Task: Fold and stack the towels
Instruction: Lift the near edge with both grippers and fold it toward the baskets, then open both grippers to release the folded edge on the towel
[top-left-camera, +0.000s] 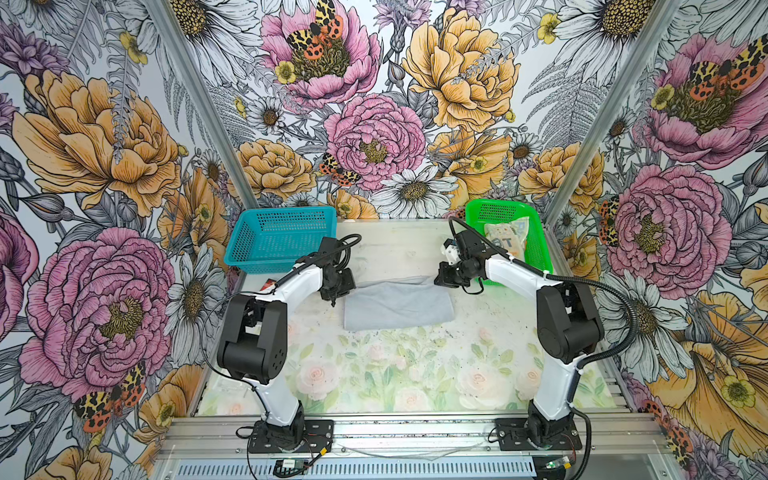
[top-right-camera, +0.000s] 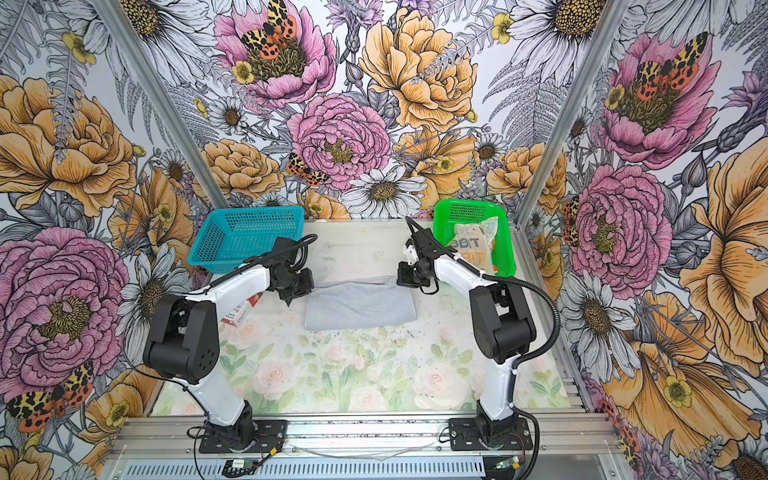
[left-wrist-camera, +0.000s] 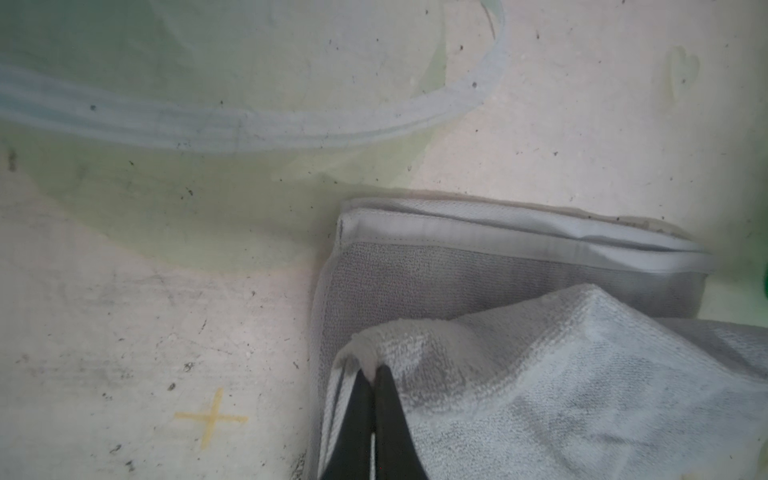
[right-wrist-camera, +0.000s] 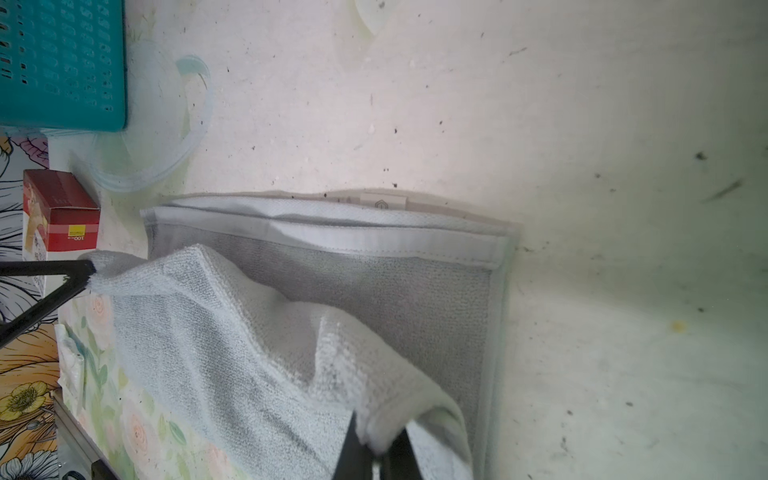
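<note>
One table (top-left-camera: 415, 374) carries two baskets at its back, a teal basket (top-left-camera: 278, 237) and a green basket (top-left-camera: 478, 212), one grey towel (top-left-camera: 397, 305) part-folded at its middle, one cream lettered towel (top-left-camera: 507, 239) inside the green basket, one red box (right-wrist-camera: 62, 208), and two grippers, the left gripper (left-wrist-camera: 372, 372) and the right gripper (right-wrist-camera: 374, 444), each clamped on a raised corner of the grey towel.

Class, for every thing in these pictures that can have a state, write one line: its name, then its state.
grey towel: partly folded on the table, top layer raised at two corners.
left gripper: shut on one raised corner.
right gripper: shut on the other raised corner.
cream towel: bundled up, in the green basket.
teal basket: upright, looks empty.
red box: closed, lying on the table.
</note>
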